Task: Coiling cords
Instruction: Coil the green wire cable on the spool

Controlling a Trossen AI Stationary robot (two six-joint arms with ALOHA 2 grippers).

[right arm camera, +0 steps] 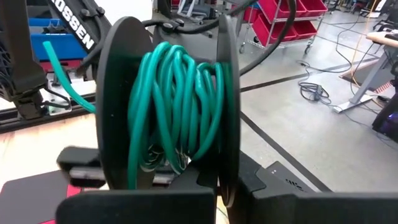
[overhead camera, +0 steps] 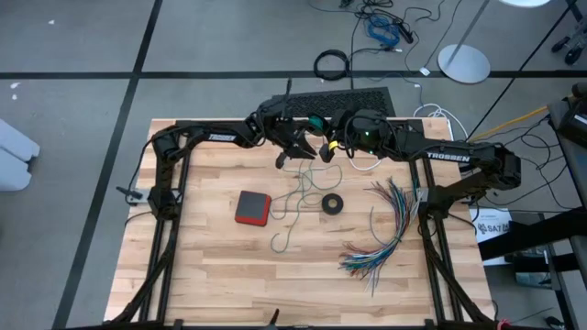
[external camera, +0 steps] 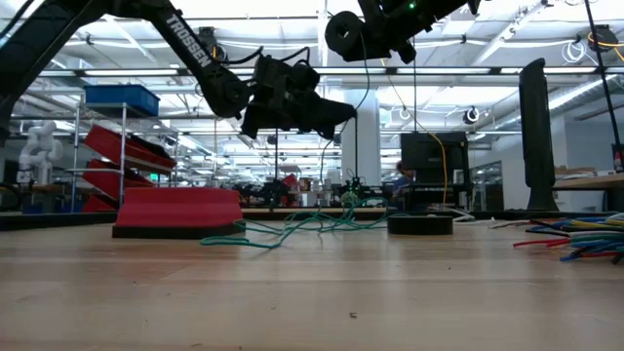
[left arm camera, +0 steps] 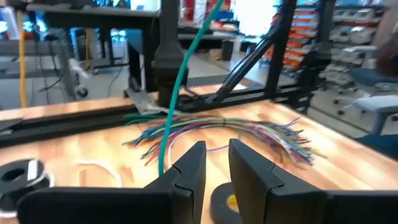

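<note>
Two arms of mine meet above the far edge of the desk [overhead camera: 211, 275] in the high view. My left pincer [overhead camera: 295, 145] and my right pincer [overhead camera: 328, 147] hang close together there, raised off the wood. The teal-green cord [overhead camera: 295, 206] trails from between them down onto the middle of the desk, looping loosely toward the near edge beside a red block [overhead camera: 252, 207]. A small black ring [overhead camera: 332, 203] lies just right of the loops, and a fanned bundle of multicoloured wires [overhead camera: 385, 234] spreads toward the right edge. The white cord [overhead camera: 367, 167] curls near the far edge under my right arm.

In the low view, my left pincer [external camera: 327, 109] hovers high over the desk, and the right one sits higher, near the frame's top. The teal-green cord [external camera: 283, 231] lies in slack curls on the wood between the red block [external camera: 175, 210] and the black ring [external camera: 419, 223], with strands rising toward my pincers.

In the left wrist view, the fingers [left arm camera: 193, 171] of my left pincer stand narrowly parted with nothing between them; the teal-green cord [left arm camera: 177, 93] runs taut just beside one finger. Beyond lie the multicoloured wires [left arm camera: 236, 132] and, closer by at the lower left, the white cord [left arm camera: 99, 168] with its round black-and-white piece [left arm camera: 18, 174].

In the right wrist view, many turns of teal-green cord [right arm camera: 177, 106] are wound on a spool in front of my right pincer, between two dark discs [right arm camera: 121, 93]. Its fingers are visible below the coil; it is fully closed, though on what I cannot tell.
</note>
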